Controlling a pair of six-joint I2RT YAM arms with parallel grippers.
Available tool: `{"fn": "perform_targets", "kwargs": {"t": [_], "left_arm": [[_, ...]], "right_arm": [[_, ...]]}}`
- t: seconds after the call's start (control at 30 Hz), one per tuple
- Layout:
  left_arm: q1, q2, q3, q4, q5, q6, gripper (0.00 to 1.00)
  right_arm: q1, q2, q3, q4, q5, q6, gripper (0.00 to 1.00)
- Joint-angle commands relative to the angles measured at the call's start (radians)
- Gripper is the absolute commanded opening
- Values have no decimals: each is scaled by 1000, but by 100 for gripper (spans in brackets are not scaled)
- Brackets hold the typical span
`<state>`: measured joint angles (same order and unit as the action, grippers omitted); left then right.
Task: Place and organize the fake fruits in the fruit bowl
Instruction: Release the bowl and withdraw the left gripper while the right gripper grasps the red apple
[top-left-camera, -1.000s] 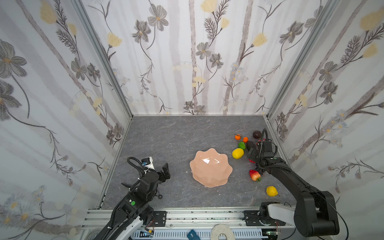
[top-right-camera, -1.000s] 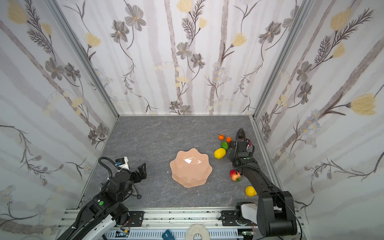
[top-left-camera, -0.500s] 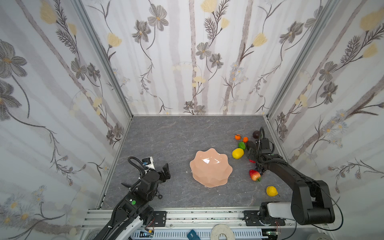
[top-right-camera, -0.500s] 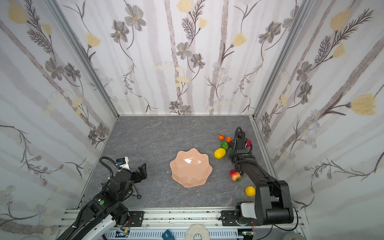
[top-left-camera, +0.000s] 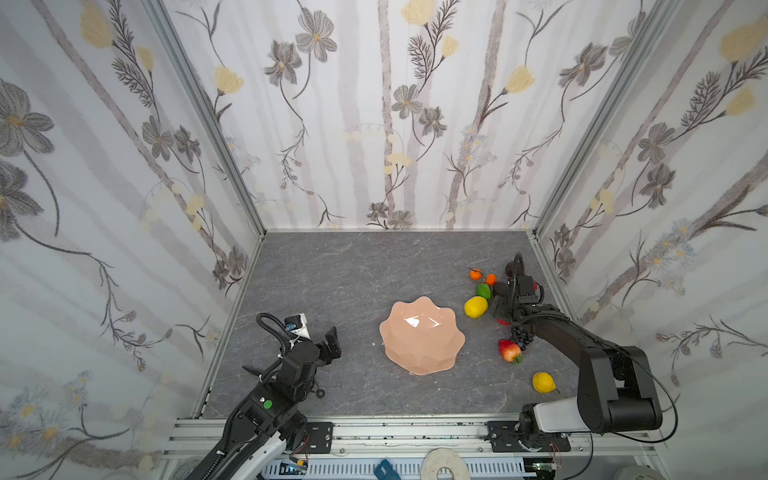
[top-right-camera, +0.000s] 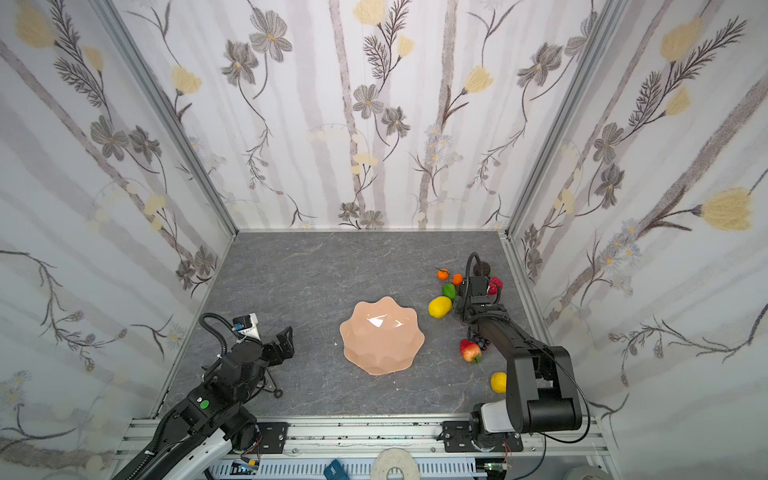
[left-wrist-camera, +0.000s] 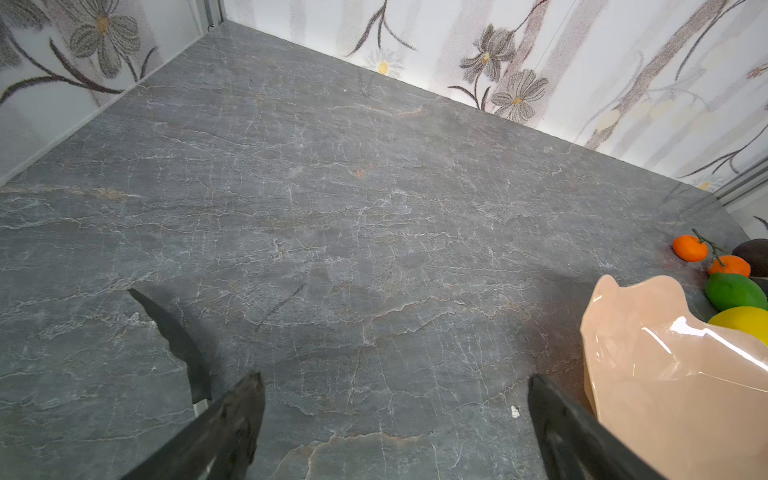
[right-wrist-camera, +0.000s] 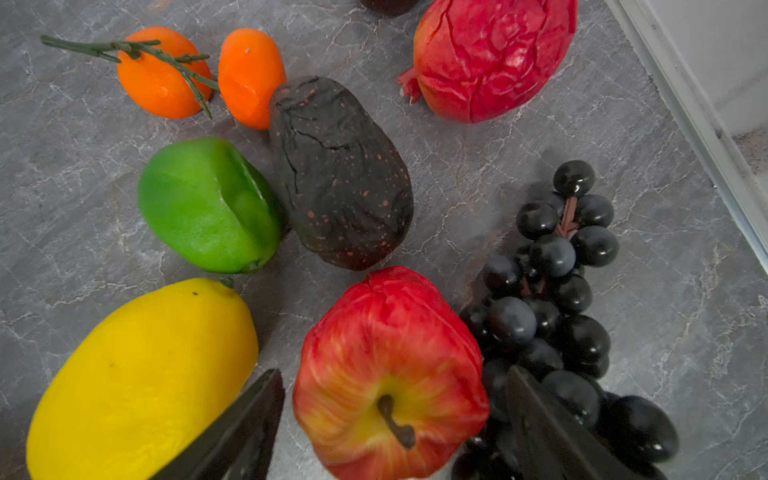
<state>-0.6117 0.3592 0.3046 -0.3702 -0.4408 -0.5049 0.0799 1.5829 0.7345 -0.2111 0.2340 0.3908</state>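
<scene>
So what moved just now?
The right gripper crept slightly to the left; its open jaws now straddle the red apple without squeezing. The left gripper, fruit bowl and the other fruits stayed put.

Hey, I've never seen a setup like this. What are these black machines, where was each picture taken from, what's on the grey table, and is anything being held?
They are two robot arms mounted on a rail at the near edge of the table, each ending in a two-fingered gripper. Two pictures look down from overhead; two come from cameras on the arms' wrists. An empty pink fruit bowl sits mid-table. To its right lie plastic pieces: a yellow fruit, lime, two oranges, dark avocado, grapes and others. The right gripper is open, straddling a red apple that lies on the table. The left gripper is open with nothing between its jaws. Nothing is held.
</scene>
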Motion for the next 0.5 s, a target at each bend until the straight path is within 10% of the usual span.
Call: {"fn": "perform_targets", "kwargs": {"t": [0.0, 0.47], "left_arm": [[0, -2, 2, 26, -17, 0, 100], [0, 6, -2, 36, -18, 0, 100]], "right_arm": [[9, 6, 7, 24, 10, -5, 79], [38, 21, 45, 7, 48, -15, 67]]}}
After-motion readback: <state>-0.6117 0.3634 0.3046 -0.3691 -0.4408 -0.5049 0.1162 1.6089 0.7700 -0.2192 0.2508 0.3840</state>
